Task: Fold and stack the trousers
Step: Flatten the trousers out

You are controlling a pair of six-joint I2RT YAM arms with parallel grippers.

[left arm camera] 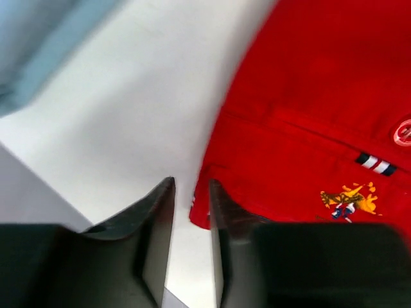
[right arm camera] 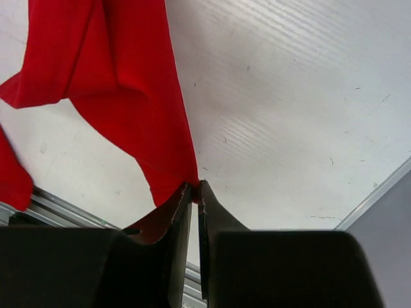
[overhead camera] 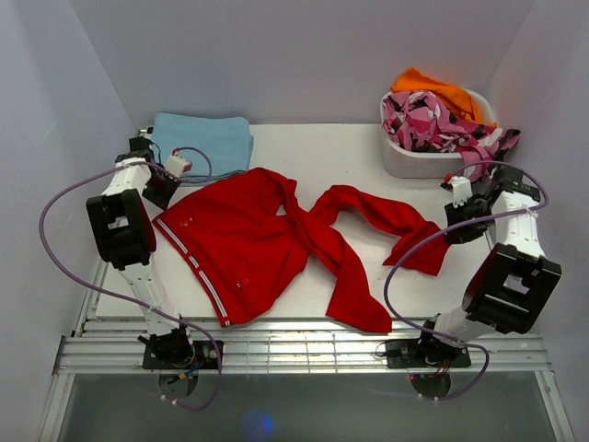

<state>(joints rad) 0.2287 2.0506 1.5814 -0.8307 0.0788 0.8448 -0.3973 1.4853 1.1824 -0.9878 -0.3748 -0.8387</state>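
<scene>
The red trousers lie spread on the white table, waist at the left with a white side stripe, legs crossed and trailing right. My left gripper hangs at the waist's far left corner; in the left wrist view its jaws stand narrowly apart with bare table between them and the red waistband corner at the right finger's tip. My right gripper is at the end of the far leg; in the right wrist view it is pinched shut on a corner of the red leg.
A light blue folded garment lies at the back left, also in the left wrist view. A white basket at the back right holds a pink-black-white patterned garment and an orange one. Metal rails run along the front edge.
</scene>
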